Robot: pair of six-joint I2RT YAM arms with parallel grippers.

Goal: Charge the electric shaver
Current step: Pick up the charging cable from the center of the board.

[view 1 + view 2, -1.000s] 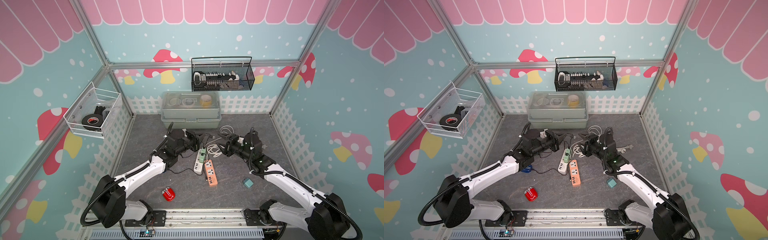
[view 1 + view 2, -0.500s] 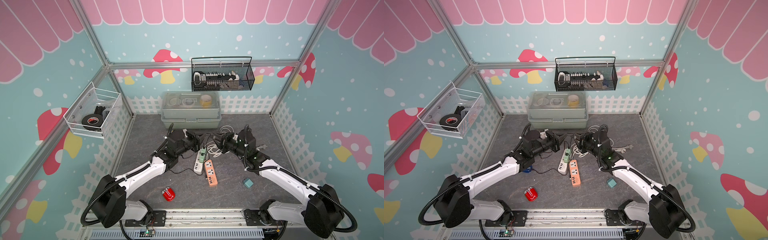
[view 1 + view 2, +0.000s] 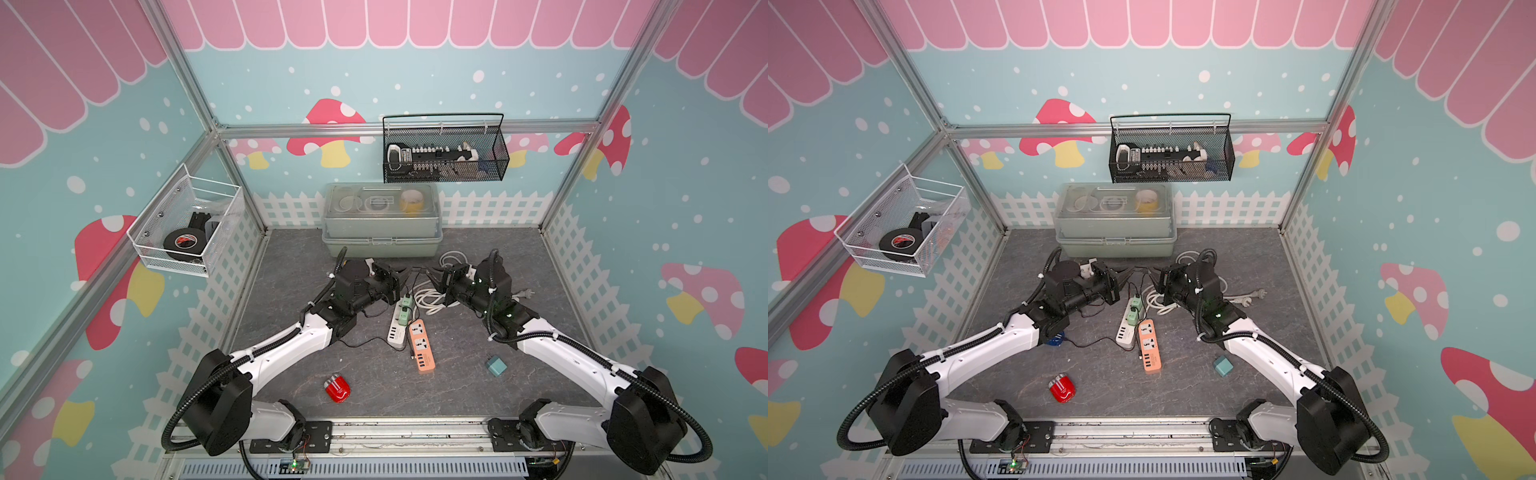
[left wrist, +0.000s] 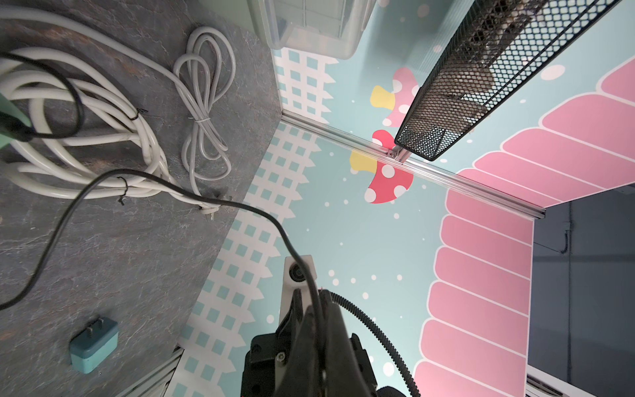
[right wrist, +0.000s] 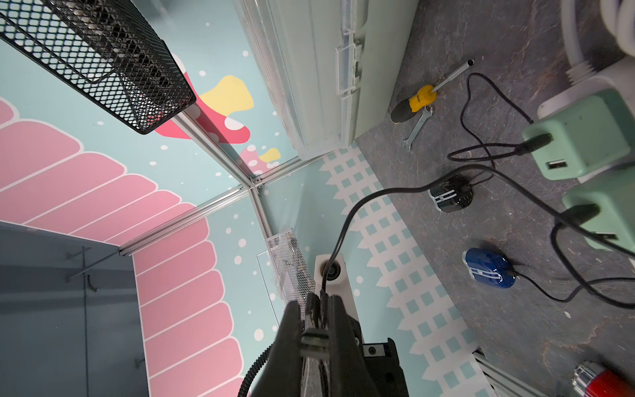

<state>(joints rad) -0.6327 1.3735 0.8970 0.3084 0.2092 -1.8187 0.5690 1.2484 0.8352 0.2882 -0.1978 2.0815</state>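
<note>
Over the strips, mid-frame: we hold one thin black cable (image 5: 391, 191) strung between the two arms, above the white power strip (image 3: 397, 332) and the orange power strip (image 3: 422, 345) beside it.
Left gripper (image 3: 405, 272): pressed together, pinching that cable.
Right gripper (image 3: 432, 275): clamped on the same cable, its tips facing the left one's, close by.
Shaver: probably the small red, chrome-headed shaver (image 3: 337, 388) at lower centre of both top views. It lies loose on the grey floor, well apart from both grippers. The blue oval device (image 5: 489, 267) and the black round device (image 5: 450, 194) each carry a cable.
Step in hand: as we judge it, working along the cable to its free plug.
Doing it well: we would keep one pinch as anchor and let the other travel. We would leave slack toward the pale green charging adapters (image 3: 405, 305) so none gets tugged from its socket, and stay clear of the coiled white cords (image 3: 428, 297).
Hidden: we cannot trace either end of the held cable. No charging port shows on the shaver, and it is cut off at the lower right of the right wrist view.
</note>
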